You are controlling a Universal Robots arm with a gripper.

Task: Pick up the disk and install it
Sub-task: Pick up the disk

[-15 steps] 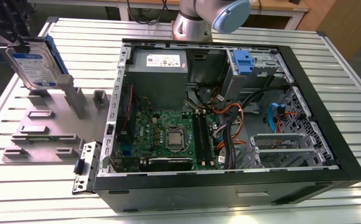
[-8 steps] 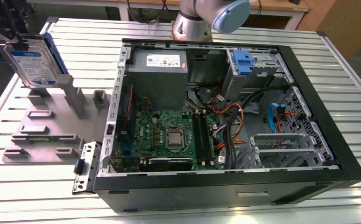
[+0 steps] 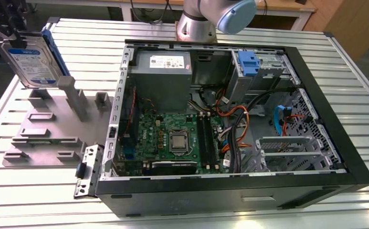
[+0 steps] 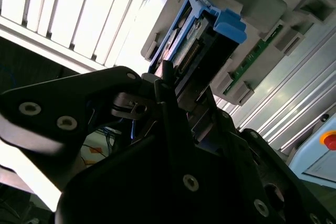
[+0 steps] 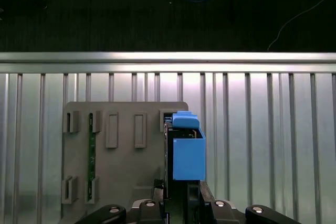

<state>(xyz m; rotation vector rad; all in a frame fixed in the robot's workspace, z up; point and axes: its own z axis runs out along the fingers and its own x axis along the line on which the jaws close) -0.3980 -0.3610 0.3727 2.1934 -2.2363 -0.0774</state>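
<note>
The disk (image 3: 30, 61) stands on edge at the exterior view's far left, above the far end of the grey fixture plate (image 3: 44, 138) that lies on the slatted tabletop (image 3: 363, 67). It lies straight ahead of the pincer (image 5: 181, 199), in line with the fingers. Its long axis runs from the pincer down toward the plate, leaning a little, and its labelled face is turned to the exterior camera. The blue side rail (image 3: 54, 52) runs along the edge nearer the open computer case (image 3: 337, 119).

In the first wrist view the disk appears edge-on as a thin dark line beside its blue rail, rising from between the two dark fingertips. In the second wrist view the fingers (image 4: 167, 90) reach up along the disk's near end. The pincer looks narrow, closed on the disk across its thin dimension, with one finger on each flat face.

Whether the lower edge has cleared the fixture's upright posts (image 3: 76, 98) or touches them cannot be told.

The drive cage with a blue latch (image 3: 248, 61) sits in the case's far corner. It is well apart from the disk, toward the exterior view's right, with the grey power supply (image 3: 162, 76) between them. The disk is in hand and not yet installed.
</note>
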